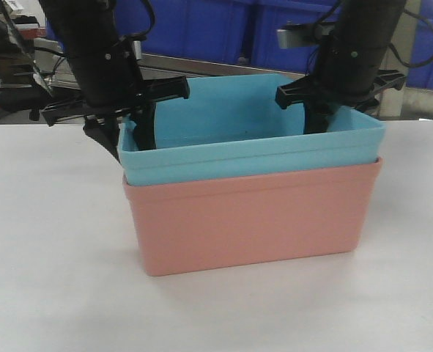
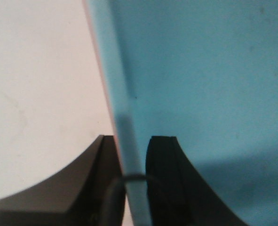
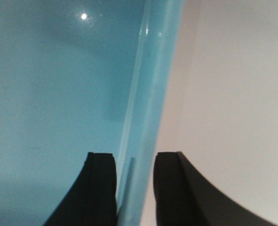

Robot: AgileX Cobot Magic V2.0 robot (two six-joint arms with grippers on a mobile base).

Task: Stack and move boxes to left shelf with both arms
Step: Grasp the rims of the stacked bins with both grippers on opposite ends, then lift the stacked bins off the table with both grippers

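Table point(image 1: 47, 242): white, carries the stack; seen in the left wrist view just outside the left wall
Left fingers point(image 2: 106, 188): black, set astride the left wall of the stack, one outside and one inside; narrow, pressed against the wall from both sides
Left wall: a thin pink edge shows on the outer face of the blue wall between the fingers
Blue box point(image 1: 253, 147): nested inside the pink box, its rim standing above the pink rim all round; interior holds only the inner fingers
Pink box point(image 1: 253, 220): upright on the table, middle of the front view, near edge facing the camera
Right fingers point(image 3: 99, 188): black, astride the right wall, one inside and one outside; narrow, closed onto the blue wall
Crates point(image 1: 201, 29): dark blue, behind the stack, across the back of the front view
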